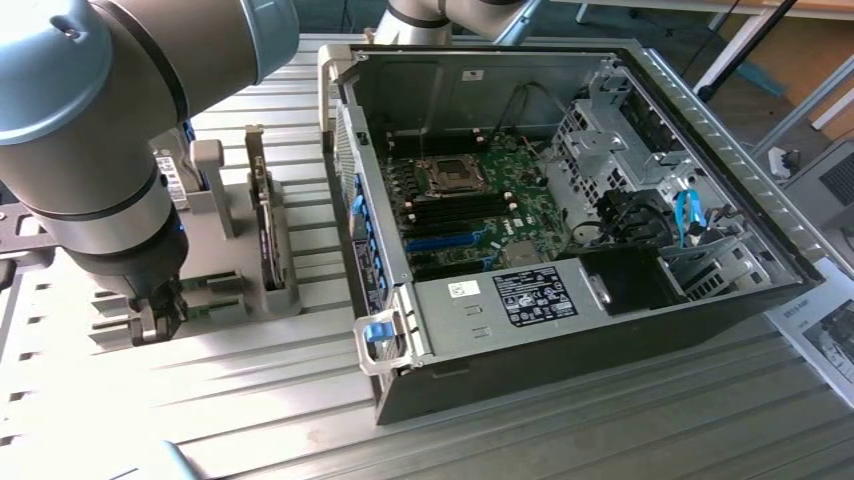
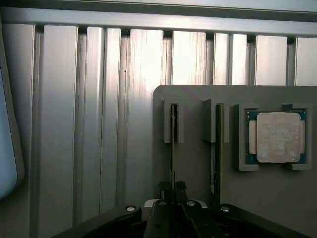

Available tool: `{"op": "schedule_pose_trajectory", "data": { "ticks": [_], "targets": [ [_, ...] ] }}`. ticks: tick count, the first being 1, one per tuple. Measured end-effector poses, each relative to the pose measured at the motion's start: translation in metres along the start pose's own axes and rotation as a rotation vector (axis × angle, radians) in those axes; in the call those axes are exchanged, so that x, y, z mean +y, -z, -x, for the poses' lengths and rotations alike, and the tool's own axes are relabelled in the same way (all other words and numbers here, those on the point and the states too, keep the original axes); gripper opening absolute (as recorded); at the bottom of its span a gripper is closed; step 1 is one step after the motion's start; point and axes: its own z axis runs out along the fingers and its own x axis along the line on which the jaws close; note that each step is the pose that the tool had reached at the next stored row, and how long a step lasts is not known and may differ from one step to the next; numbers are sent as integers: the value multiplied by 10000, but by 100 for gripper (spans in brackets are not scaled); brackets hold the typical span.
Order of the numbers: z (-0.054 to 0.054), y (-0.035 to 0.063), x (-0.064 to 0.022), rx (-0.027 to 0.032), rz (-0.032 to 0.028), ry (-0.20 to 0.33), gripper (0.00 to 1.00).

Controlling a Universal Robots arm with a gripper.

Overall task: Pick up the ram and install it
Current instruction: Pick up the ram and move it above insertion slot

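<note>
The ram [image 2: 173, 144] stands on edge in a slot of the grey holder [image 2: 193, 163], seen as a thin green strip. My gripper [image 2: 173, 191] sits over one end of it, with a dark finger [image 2: 165, 189] pressed against each side of the strip, shut on it. The ram still rests in its slot. In the exterior view my gripper [image 1: 154, 318] is low over the near end of the holder [image 1: 220, 265], at the exterior view's left, and the arm hides most of the ram. The open computer case [image 1: 534, 330] shows its motherboard [image 1: 467, 200] with black memory slots.
A second ram stick [image 2: 216, 148] stands in the neighbouring slot, close beside my fingers, and a larger card shows upright in the exterior view [image 1: 271, 235]. A square silver processor [image 2: 276, 136] lies in its own recess. The holder and case rest on a ribbed aluminium table [image 1: 561, 430].
</note>
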Motion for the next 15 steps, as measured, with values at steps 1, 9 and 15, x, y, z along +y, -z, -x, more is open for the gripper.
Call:
{"op": "schedule_pose_trajectory", "data": {
  "ticks": [1, 9, 15],
  "targets": [
    [0, 0, 0, 0, 0, 0, 13],
    [1, 47, 1, 80, 3, -3, 13],
    [4, 174, 7, 86, 3, -3, 13]
  ]
}}
